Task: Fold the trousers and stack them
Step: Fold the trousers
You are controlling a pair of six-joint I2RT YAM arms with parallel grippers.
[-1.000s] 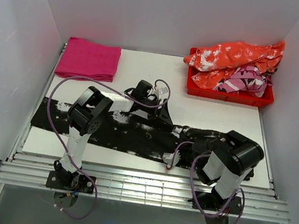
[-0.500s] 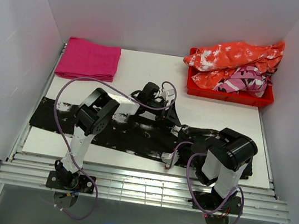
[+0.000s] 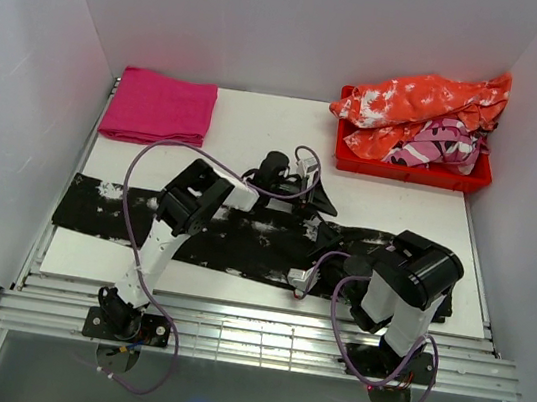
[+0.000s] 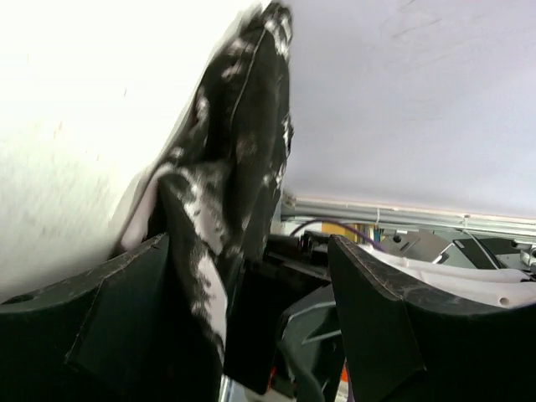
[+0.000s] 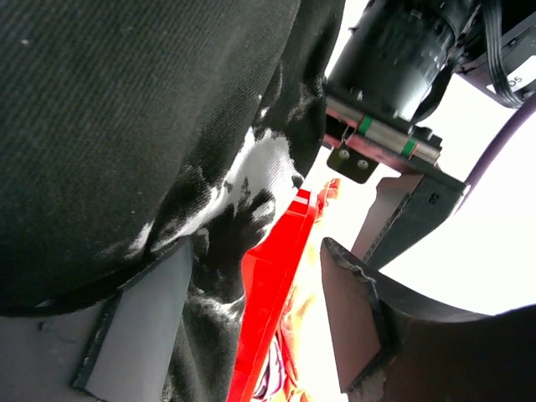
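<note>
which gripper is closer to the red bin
Left. The left gripper is at the far edge of the trousers, just short of the near left corner of the red bin. The right gripper is over the trousers, only slightly farther from the bin.

The left arm stretched forward and to the right, the left pincer [image 3: 320, 202] held low, its fingers spread wide. The right arm sat folded over its base, the right pincer [image 3: 311, 271] pointing left, fingers likewise apart.
</note>
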